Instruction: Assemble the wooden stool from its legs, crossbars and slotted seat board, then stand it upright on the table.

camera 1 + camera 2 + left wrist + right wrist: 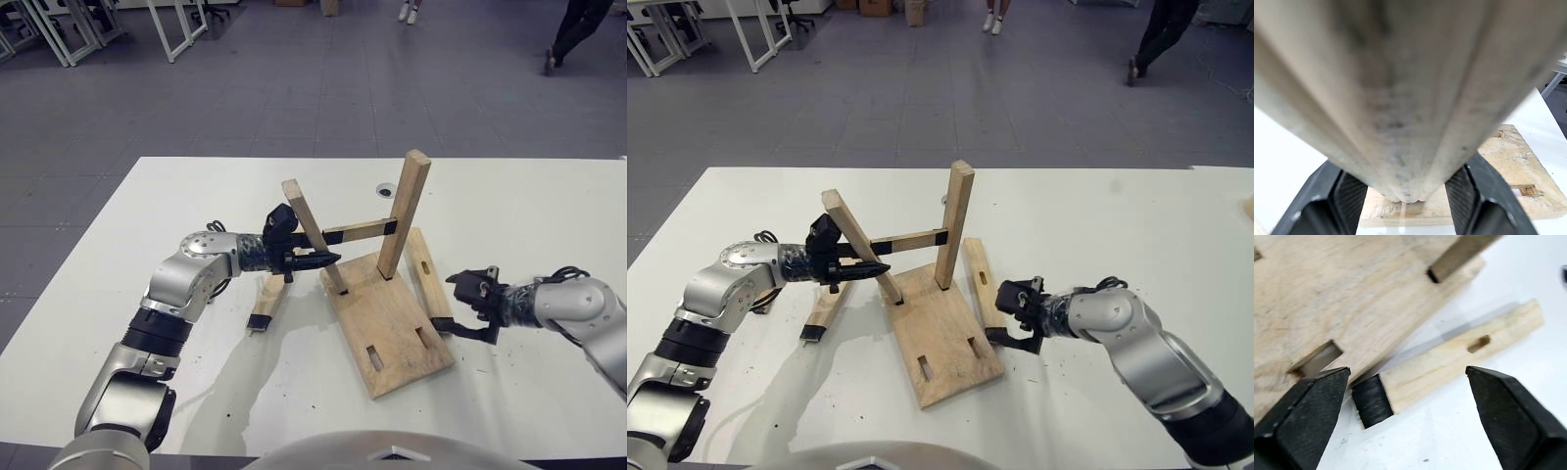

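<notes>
The slotted seat board (pixel 397 338) lies flat on the white table. Two legs stand in it: a leaning one (pixel 306 223) and an upright one (pixel 407 211), joined by a crossbar (pixel 355 232). My left gripper (pixel 323 260) is shut on the leaning leg (pixel 1400 98), well up it near the crossbar. One loose leg (pixel 266 304) lies left of the board. Another loose leg (pixel 1459 357) with a black end lies along the board's right edge. My right gripper (pixel 451 305) moves open above that black end, its fingers (pixel 1308 416) apart from it.
A round cable hole (pixel 387 189) sits in the table behind the stool. The table's back right and back left are bare white surface (pixel 549 215). White table frames (pixel 59 29) stand far off on the grey floor.
</notes>
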### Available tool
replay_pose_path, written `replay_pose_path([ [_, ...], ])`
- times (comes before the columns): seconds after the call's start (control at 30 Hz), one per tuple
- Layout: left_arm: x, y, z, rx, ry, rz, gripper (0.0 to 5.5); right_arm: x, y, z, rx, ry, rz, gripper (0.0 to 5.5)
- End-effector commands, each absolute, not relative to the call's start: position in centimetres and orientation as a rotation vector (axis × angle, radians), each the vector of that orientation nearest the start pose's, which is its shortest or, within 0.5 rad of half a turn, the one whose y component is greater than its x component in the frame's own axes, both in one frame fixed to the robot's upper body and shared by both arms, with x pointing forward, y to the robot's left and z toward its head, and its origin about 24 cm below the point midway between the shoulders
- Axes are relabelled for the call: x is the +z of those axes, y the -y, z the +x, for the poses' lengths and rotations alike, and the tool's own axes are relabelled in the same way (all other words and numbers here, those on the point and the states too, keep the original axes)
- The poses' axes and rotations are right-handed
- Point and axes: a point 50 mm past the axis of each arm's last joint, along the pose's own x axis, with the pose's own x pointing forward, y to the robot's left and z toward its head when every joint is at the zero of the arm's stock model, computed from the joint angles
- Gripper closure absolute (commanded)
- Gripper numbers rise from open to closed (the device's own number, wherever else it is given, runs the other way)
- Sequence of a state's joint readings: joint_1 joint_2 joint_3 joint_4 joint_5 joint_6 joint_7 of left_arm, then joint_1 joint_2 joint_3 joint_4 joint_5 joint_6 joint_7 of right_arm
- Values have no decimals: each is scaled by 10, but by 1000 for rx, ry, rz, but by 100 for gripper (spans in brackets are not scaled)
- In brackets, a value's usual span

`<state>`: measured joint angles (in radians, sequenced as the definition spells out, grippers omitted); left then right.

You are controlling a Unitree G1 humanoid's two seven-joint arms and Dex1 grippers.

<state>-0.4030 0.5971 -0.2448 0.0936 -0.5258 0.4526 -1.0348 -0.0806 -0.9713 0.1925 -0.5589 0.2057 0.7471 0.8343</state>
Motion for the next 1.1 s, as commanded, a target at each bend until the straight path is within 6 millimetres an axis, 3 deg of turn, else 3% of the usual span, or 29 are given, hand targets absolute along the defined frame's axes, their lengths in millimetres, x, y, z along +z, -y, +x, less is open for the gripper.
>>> replay_pose_path([
  [0.03,36,-189,266,-1049,-684,154,346,142,173,230,873,-438,-307,187],
  [0.1,36,-188,265,-1059,-687,158,346,153,148,233,866,-355,-50,220],
  [0.2,36,-186,265,-1066,-690,164,346,170,111,234,867,-270,153,282],
  [0.27,35,-187,266,-1063,-690,170,346,179,91,241,815,-226,180,319],
  [0.4,38,-186,269,-1073,-685,190,346,177,65,267,613,-207,67,319],
  [0.53,39,-184,271,-1083,-681,199,346,210,51,284,524,-41,155,319],
  [0.57,40,-183,271,-1084,-680,199,346,209,49,285,523,-46,145,319],
  [0.63,40,-183,270,-1086,-678,198,346,181,43,283,549,-183,56,319],
  [0.7,41,-181,271,-1091,-675,197,346,116,40,268,601,-447,-91,319],
  [0.73,41,-180,272,-1095,-673,198,346,95,40,260,616,-531,-131,319],
  [0.77,42,-178,272,-1100,-671,199,346,83,40,254,625,-572,-157,319],
  [0.83,43,-176,273,-1103,-667,201,346,82,37,253,629,-566,-156,319],
  [0.97,41,-172,273,-1109,-674,209,346,126,27,269,613,-333,-5,319],
  [1.1,31,-172,268,-1112,-714,202,346,191,43,270,622,-22,207,319],
])
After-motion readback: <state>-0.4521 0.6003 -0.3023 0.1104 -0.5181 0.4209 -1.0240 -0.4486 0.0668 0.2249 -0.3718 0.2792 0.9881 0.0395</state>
